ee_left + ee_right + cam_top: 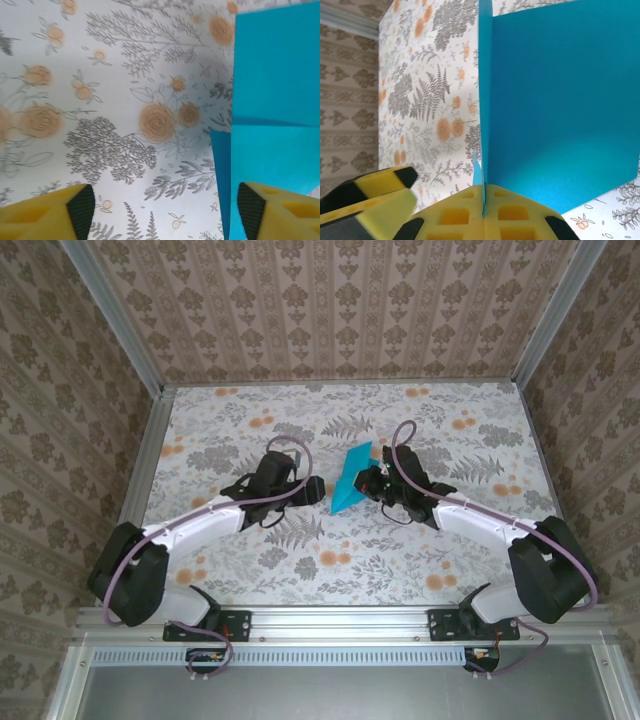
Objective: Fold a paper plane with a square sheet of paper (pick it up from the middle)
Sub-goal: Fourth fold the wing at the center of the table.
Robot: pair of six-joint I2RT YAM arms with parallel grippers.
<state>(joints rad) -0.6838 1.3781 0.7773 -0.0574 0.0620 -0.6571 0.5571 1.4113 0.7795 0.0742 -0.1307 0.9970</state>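
No legible text, labels or numbers

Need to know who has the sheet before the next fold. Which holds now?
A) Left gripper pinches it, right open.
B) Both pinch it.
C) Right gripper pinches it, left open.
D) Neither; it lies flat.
C: the right gripper is closed on an edge of the square sheet of paper, while the left gripper stands wide open.
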